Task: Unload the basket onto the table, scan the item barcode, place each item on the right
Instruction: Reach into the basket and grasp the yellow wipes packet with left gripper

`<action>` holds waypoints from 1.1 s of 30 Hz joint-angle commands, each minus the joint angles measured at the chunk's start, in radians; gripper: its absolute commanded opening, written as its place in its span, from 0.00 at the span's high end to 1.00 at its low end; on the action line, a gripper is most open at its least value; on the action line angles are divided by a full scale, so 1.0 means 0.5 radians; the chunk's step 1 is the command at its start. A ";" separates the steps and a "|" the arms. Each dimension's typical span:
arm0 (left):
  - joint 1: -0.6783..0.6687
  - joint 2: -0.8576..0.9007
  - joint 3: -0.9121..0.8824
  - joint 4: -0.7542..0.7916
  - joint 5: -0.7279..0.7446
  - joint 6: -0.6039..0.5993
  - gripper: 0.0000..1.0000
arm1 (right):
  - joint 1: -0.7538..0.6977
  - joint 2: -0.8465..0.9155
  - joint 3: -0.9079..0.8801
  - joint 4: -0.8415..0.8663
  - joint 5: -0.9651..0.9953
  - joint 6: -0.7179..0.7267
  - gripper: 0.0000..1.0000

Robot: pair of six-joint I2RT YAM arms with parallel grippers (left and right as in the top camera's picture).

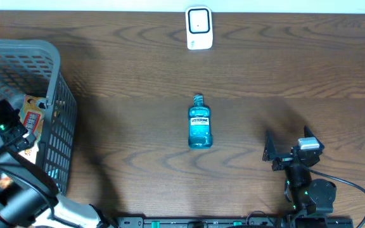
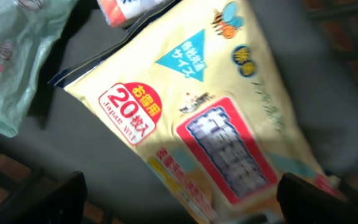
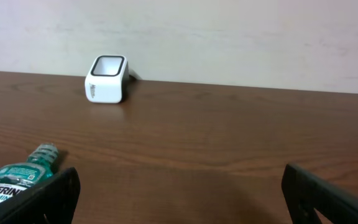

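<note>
Pack, yellow (image 2: 216, 124): lies flat in the basket (image 1: 59, 76), printed face up, beside a green bag (image 2: 5, 62).
Risk: no barcode shows on this face, and slack film could slip from a pinch.
Left gripper (image 2: 185, 202): jaws spread wide, empty, pack directly beneath.
Right gripper (image 3: 182, 196): jaws wide, empty, near Listerine bottle (image 1: 199, 123).
Scanner (image 1: 199, 28): far table edge, well apart.

Teal-blue bottle (image 1: 199, 126); white scanner (image 1: 199, 28); grey basket (image 1: 61, 142); dark woodgrain table (image 1: 125, 76).

White scanner (image 3: 107, 79) beyond mouthwash bottle (image 3: 14, 178)
</note>
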 commanded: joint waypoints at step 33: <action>-0.204 0.219 -0.410 0.472 -0.173 -0.050 0.02 | 0.005 -0.011 -0.002 -0.008 0.008 0.027 0.01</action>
